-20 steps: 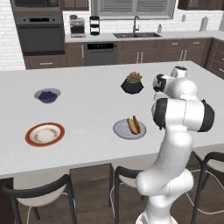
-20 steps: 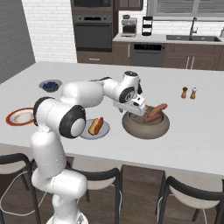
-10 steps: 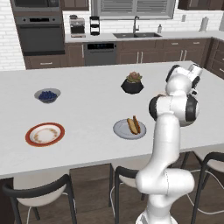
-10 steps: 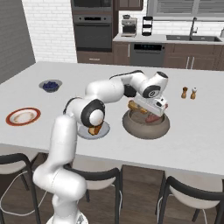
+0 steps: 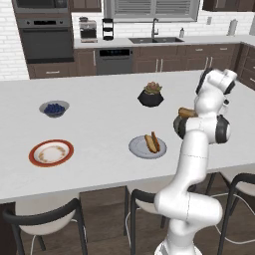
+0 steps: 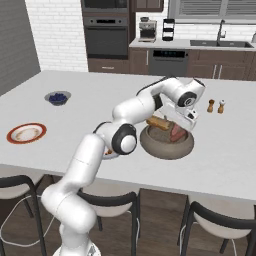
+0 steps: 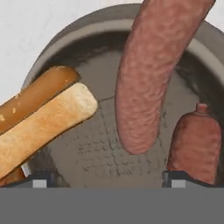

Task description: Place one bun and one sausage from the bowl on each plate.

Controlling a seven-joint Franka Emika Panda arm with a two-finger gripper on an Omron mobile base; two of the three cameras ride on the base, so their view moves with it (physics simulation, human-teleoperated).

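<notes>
My gripper (image 7: 107, 179) hangs open just over the brown-grey bowl (image 7: 65, 30), fingertips (image 7: 37, 179) wide apart with bare bowl floor between them. In the bowl a tan bun (image 7: 43, 122) lies at the left, a long reddish sausage (image 7: 153, 74) runs down the middle, and a second sausage (image 7: 195, 142) stands by the right fingertip. From the right base the gripper (image 6: 181, 122) sits above the bowl (image 6: 165, 152), bun (image 6: 159, 123) and sausage (image 6: 177, 132). The grey plate (image 5: 137, 149) holds one bun. The orange-rimmed plate (image 5: 51, 152) is bare.
A small bowl of blue berries (image 5: 54, 108) and a black plant pot (image 5: 151, 95) stand farther back on the white island. Salt and pepper shakers (image 6: 216, 105) stand behind the bowl. Chairs line the island's near edge.
The arm has swung its elbow round and the hand has turned. The gripper has shifted a little across the bowl and stays open.
</notes>
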